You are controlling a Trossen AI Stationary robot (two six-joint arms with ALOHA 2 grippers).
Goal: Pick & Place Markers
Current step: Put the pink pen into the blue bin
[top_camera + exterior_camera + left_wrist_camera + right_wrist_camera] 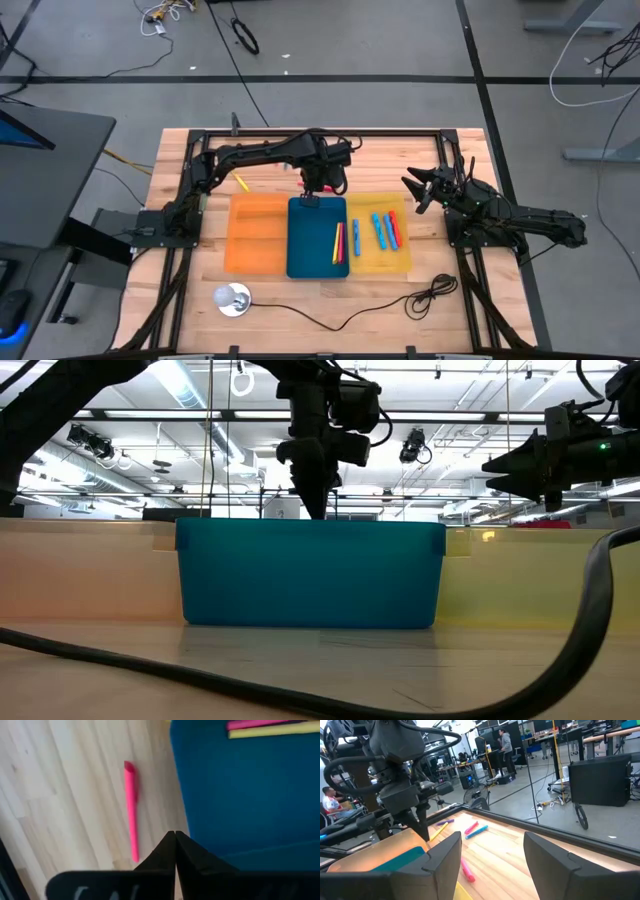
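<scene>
My left gripper point(312, 193) point(175, 839) is shut and empty, pointing down above the far rim of the blue tray point(317, 240) point(240, 795). A pink marker point(131, 810) lies flat on the wood just beyond that rim. Inside the blue tray lie a pink and a yellow marker point(338, 242). Blue and red markers point(385, 230) lie in the yellow tray point(378, 258). The orange tray point(258, 235) holds none that I can see. More markers point(475, 829) lie on the far part of the table, one of them yellow point(241, 183). My right gripper point(418, 190) point(492, 855) waits open above the table's right side.
A black cable point(400, 300) runs along the near part of the table beside a white round object point(232, 298). Black frame rails point(330, 131) border the table. People show in the room beyond the table in the right wrist view.
</scene>
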